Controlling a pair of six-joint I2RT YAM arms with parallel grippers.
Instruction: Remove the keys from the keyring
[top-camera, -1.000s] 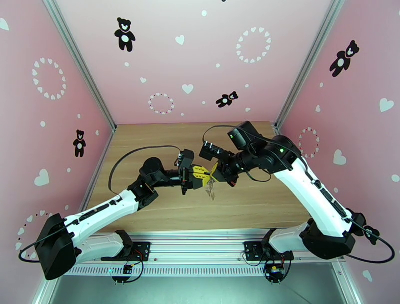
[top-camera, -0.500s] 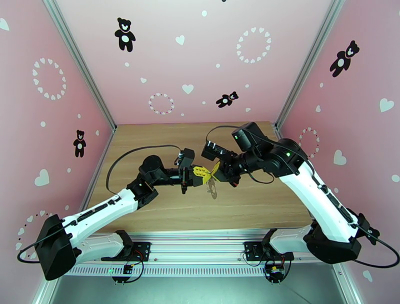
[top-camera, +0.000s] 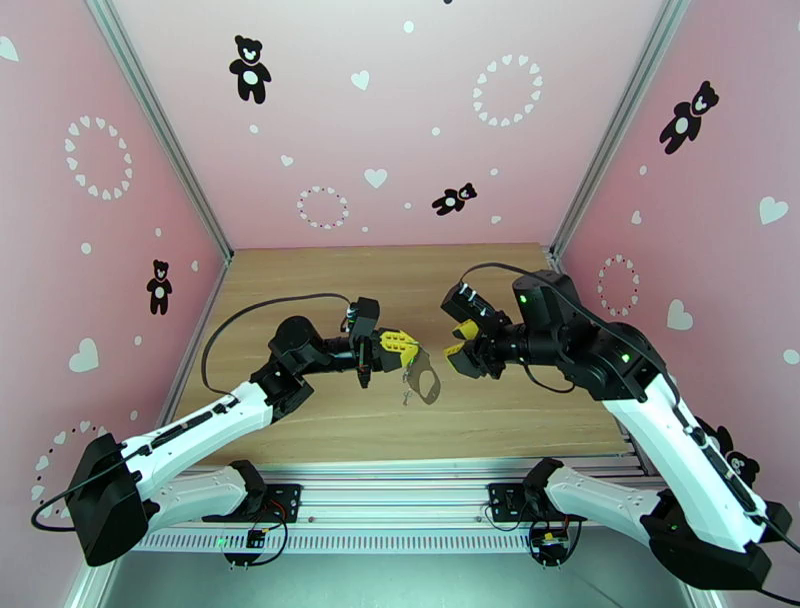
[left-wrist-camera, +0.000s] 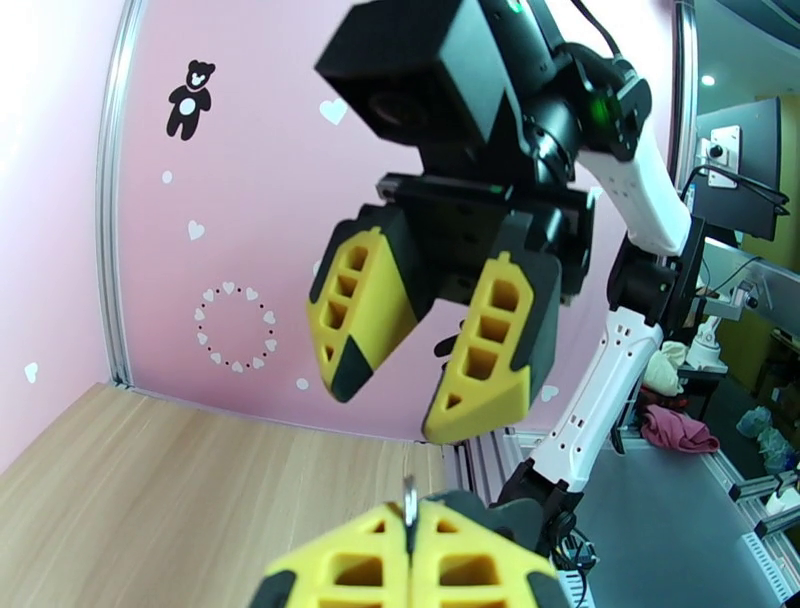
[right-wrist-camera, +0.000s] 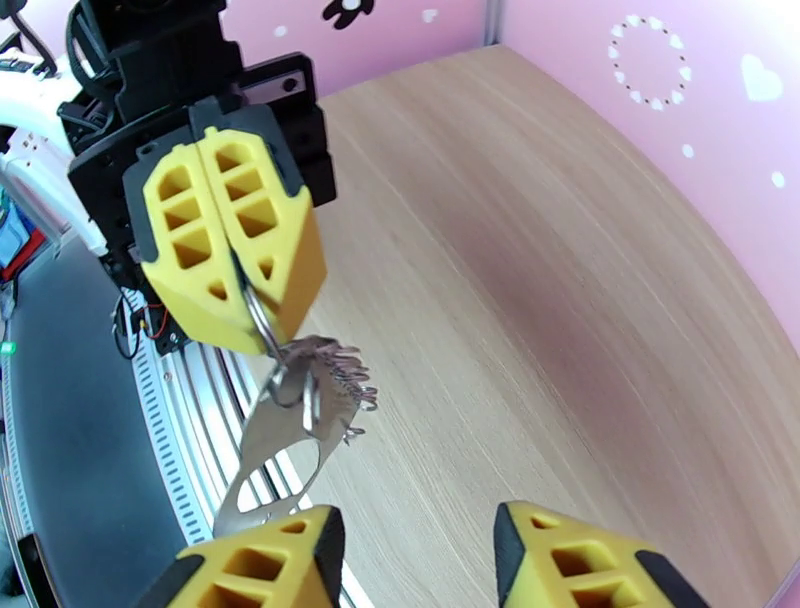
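- Left claw (top-camera: 408, 352) is clenched on the keyring (top-camera: 427, 381), holding it up over mid-desk, likely so the keys (right-wrist-camera: 303, 388) dangle free for picking.
- Right claw (top-camera: 460, 341) is released, facing it from the right, apart.
- Bare wooden desk (top-camera: 300, 280); pink walls (top-camera: 330, 120) with bears and hearts.

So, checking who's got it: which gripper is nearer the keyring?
Left. The left gripper is shut on the keyring, which hangs from its fingertips; the right gripper is open, facing it across a gap.
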